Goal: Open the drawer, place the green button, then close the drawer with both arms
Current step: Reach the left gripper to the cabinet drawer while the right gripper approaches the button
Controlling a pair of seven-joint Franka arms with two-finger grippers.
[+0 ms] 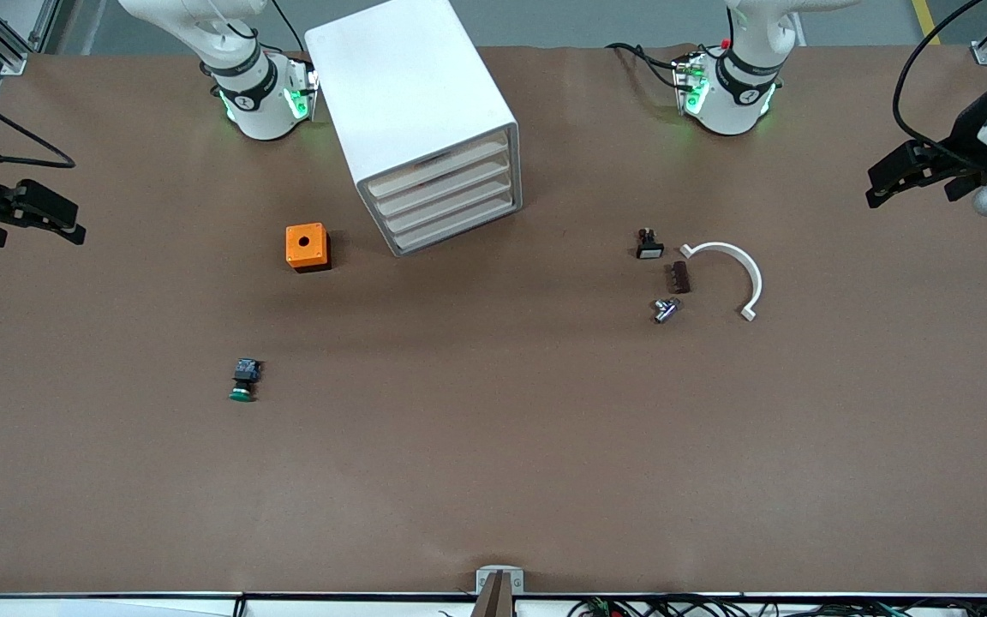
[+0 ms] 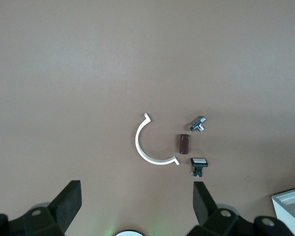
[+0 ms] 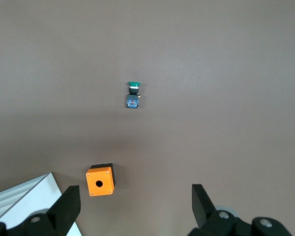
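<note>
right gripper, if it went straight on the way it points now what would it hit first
Probably the bare table. The right gripper, fingers open, points down between the orange box and the green button; depth is unclear.

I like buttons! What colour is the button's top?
Green, on the button; the right wrist view shows it best.

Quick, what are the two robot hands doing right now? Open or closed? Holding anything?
Left gripper: fingers open, holding nothing, up over the table at the left arm's end.
Right gripper: fingers open, holding nothing, up over the table at the right arm's end.
</note>
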